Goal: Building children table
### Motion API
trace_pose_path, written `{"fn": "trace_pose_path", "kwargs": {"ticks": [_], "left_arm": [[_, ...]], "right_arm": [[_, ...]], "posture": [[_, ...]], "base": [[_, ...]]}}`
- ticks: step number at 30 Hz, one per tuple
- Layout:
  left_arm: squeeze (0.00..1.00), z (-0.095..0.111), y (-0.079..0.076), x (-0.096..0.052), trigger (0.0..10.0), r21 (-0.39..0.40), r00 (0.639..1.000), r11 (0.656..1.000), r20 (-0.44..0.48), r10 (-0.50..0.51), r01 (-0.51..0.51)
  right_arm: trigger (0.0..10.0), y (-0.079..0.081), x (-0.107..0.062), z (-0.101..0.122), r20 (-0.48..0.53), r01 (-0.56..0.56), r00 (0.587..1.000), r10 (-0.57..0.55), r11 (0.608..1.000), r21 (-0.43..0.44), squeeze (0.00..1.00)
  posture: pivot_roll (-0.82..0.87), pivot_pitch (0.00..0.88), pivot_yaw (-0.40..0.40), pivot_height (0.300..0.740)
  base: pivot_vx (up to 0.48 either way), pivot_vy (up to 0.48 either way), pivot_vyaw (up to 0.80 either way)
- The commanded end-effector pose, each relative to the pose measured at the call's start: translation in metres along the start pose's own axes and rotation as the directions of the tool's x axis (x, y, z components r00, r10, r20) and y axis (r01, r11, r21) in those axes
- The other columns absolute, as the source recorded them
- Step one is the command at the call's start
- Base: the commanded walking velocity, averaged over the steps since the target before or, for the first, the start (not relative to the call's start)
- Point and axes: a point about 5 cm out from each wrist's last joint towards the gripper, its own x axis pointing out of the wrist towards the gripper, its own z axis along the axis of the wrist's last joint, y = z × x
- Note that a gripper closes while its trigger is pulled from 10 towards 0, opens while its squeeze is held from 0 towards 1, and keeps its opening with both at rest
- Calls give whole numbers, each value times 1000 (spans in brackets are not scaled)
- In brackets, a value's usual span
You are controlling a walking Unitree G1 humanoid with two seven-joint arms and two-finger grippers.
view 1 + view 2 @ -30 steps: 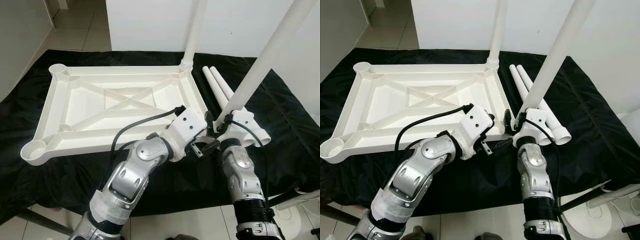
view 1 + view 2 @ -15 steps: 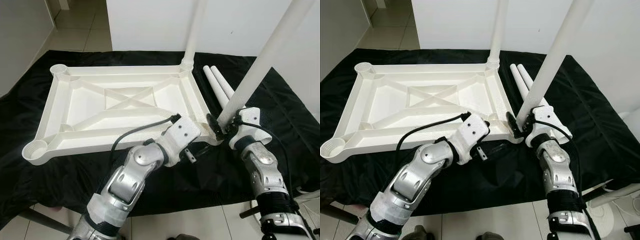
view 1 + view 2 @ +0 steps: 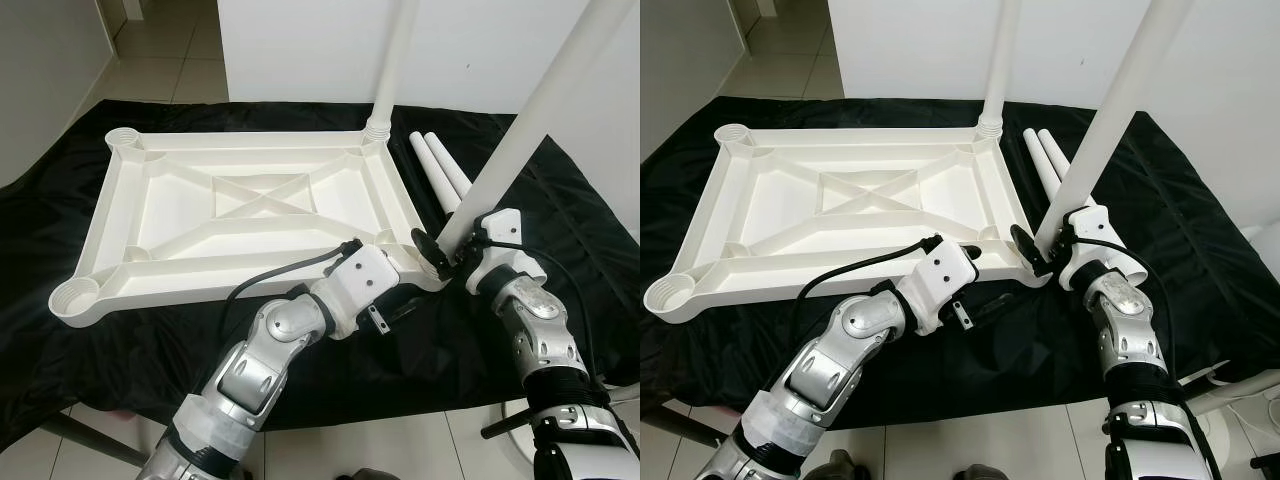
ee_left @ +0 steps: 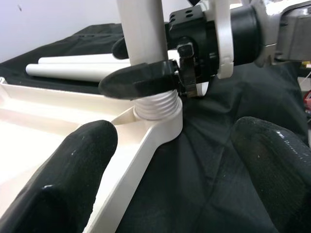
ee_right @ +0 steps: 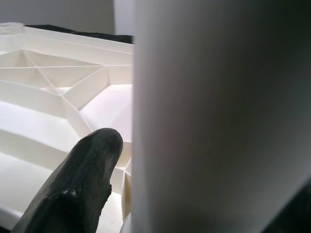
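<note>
White plastic, the upturned tabletop [image 3: 240, 215] lies ribs-up on a black cloth [image 3: 590, 250] covering the worktop. One leg [image 3: 392, 60] stands upright in the far right corner socket. A second leg [image 3: 530, 120] stands in the near right corner socket, its threaded foot showing, and the right end effector [image 3: 443, 247] pinches it just above the socket. The left end effector [image 4: 175, 160], fingers spread, hovers near that same corner. Two spare legs [image 3: 440, 175] lie side by side on the cloth just beside the tabletop's right edge.
</note>
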Motion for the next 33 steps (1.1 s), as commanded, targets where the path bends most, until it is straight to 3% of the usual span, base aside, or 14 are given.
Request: {"fn": "trace_pose_path", "kwargs": {"ticks": [1,3,4,5,18,19,20,21,25,27,33], "left_arm": [[0,0,2,0,10000,-8,999,999,11,52,-52],[0,0,2,0,10000,-5,999,999,15,52,-52],[0,1,3,-1,10000,-2,998,999,18,54,-54],[0,2,4,-1,10000,-1,998,998,20,55,-55],[0,5,5,0,10000,8,998,999,44,53,-54],[0,5,5,0,10000,9,997,999,47,53,-54],[0,5,5,0,10000,9,997,999,47,53,-54],[0,5,5,0,10000,9,997,999,49,53,-54],[0,6,5,0,10000,9,997,999,50,52,-53],[0,7,4,0,10000,9,997,999,53,50,-50],[0,8,4,0,10000,12,997,999,58,48,-49]], "right_arm": [[5529,-3,0,0,-6,-7,1000,7,1000,-19,0],[5529,-5,-1,0,-12,-11,1000,11,1000,-23,0],[2235,-7,-2,-2,-18,-11,1000,11,1000,-20,0],[0,-8,-2,-3,-24,-10,1000,10,1000,-19,0],[0,-13,-8,-14,-63,-18,998,18,1000,-5,0],[8784,-13,-8,-17,-75,-14,997,14,1000,3,0],[8784,-13,-8,-17,-75,-14,997,14,1000,3,0],[10000,-12,-10,-22,-92,-6,996,9,1000,29,0],[10000,-10,-11,-27,-104,7,995,1,997,80,0],[10000,-10,-10,-31,-119,27,993,-9,988,150,0],[10000,-8,-7,-32,-118,32,993,-14,988,154,0]], "posture": [[-67,14,-18,740],[-67,14,-18,740],[-65,14,-18,740],[-65,15,-18,740],[-66,16,-16,740],[-66,16,-16,740],[-66,16,-16,740],[-66,19,-15,740],[-66,19,-15,740],[-68,21,-14,740],[-66,23,-17,740]], "base": [[0,0,0],[0,0,0],[0,0,0],[0,0,0],[0,0,0],[0,0,0],[0,0,0],[0,0,0],[0,0,0],[0,0,0],[0,0,0]]}}
